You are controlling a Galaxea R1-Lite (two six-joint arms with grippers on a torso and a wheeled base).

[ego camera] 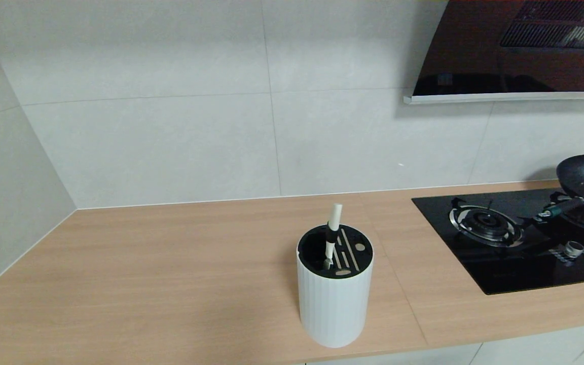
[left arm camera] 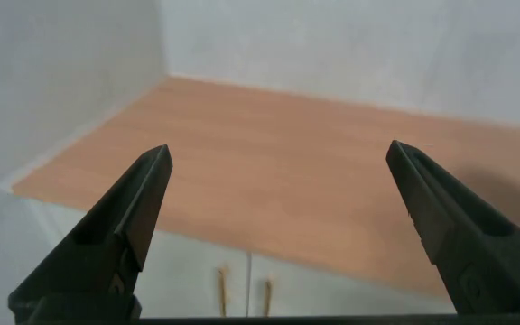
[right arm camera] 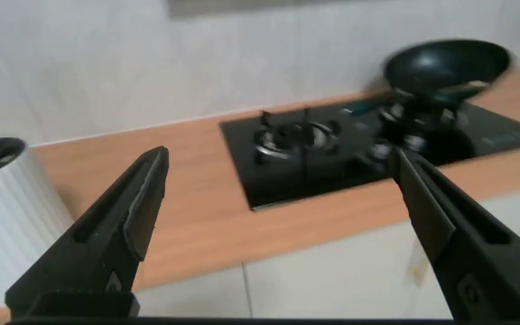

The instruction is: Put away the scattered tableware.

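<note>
A white ribbed round holder [ego camera: 335, 299] stands upright in the lower centre of the head view, near the front edge of the wooden counter [ego camera: 170, 274]. Its flat black top has several narrow slots and small oval holes on the right and a wider opening on the left. One utensil [ego camera: 331, 230] with a white handle and a black band stands in that opening, handle up, tilted slightly right.

surface: wooden countertop [ego camera: 170, 263] | near front edge: white ribbed utensil holder [ego camera: 335, 304], upright | right: black gas hob [ego camera: 505, 274]
</note>
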